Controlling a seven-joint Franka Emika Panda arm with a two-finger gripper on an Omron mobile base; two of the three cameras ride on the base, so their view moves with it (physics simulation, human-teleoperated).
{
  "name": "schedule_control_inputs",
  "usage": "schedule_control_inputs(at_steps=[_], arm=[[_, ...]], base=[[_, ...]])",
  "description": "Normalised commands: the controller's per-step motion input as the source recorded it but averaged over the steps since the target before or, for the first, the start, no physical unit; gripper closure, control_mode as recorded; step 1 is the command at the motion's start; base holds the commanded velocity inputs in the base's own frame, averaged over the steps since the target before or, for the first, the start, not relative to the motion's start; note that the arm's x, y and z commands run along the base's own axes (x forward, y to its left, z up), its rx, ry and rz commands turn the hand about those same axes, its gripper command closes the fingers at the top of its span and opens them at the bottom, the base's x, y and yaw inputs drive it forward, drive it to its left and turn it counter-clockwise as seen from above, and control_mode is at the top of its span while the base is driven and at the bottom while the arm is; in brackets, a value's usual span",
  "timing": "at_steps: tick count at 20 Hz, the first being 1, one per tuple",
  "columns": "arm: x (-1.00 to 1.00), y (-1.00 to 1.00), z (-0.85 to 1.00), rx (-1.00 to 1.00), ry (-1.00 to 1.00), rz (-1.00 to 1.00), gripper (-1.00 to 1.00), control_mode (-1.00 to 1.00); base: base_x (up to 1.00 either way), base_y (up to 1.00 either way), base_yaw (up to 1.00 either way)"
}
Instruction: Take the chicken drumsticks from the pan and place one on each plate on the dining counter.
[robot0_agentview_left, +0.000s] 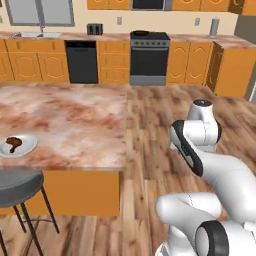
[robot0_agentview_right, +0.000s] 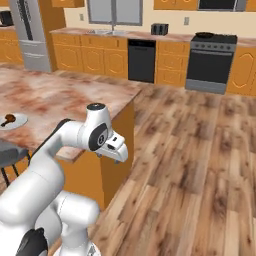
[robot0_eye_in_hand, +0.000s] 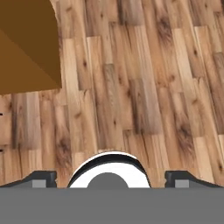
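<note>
One brown chicken drumstick (robot0_agentview_left: 13, 144) (robot0_agentview_right: 7, 119) lies on a white-grey plate (robot0_agentview_left: 26, 146) (robot0_agentview_right: 18, 121) near the front edge of the marbled dining counter (robot0_agentview_left: 75, 117) (robot0_agentview_right: 50, 95). Far off, the dark pan (robot0_agentview_left: 140, 33) (robot0_agentview_right: 205, 35) sits on the stove; what lies in it is too small to tell. My gripper (robot0_agentview_right: 116, 152) (robot0_eye_in_hand: 112, 179) hangs off the counter's corner, pointing down at the wooden floor. Its fingertips (robot0_eye_in_hand: 41, 178) stand wide apart, open, with nothing between them. It is well to the right of the plate.
A grey stool (robot0_agentview_left: 20, 185) (robot0_agentview_right: 7, 152) stands at the counter's near side. The counter's orange base (robot0_eye_in_hand: 26, 48) is close beside the hand. Along the back wall run a stove (robot0_agentview_left: 149, 57), a black dishwasher (robot0_agentview_left: 81, 61) and orange cabinets. Wooden floor (robot0_agentview_right: 190, 150) stretches between.
</note>
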Motion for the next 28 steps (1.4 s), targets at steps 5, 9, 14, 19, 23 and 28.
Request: schedule_control_inputs(at_steps=[5, 9, 14, 19, 23, 28], arm=[[0.00, 0.00, 0.00, 0.00, 0.00, 0.00, -1.00, 1.00], [0.00, 0.00, 0.00, 0.00, 0.00, 0.00, -1.00, 1.00], [0.00, 0.00, 0.00, 0.00, 0.00, 0.00, -1.00, 1.00], [0.00, 0.00, 0.00, 0.00, 0.00, 0.00, -1.00, 1.00], [0.00, 0.00, 0.00, 0.00, 0.00, 0.00, -1.00, 1.00], [0.00, 0.00, 0.00, 0.00, 0.00, 0.00, -1.00, 1.00]], base=[[0.41, -0.87, -0.03], [0.83, -0.61, 0.00], [0.93, -0.34, 0.00], [0.98, -0.17, 0.00], [1.00, -0.16, 0.00], [1.00, -0.16, 0.00]])
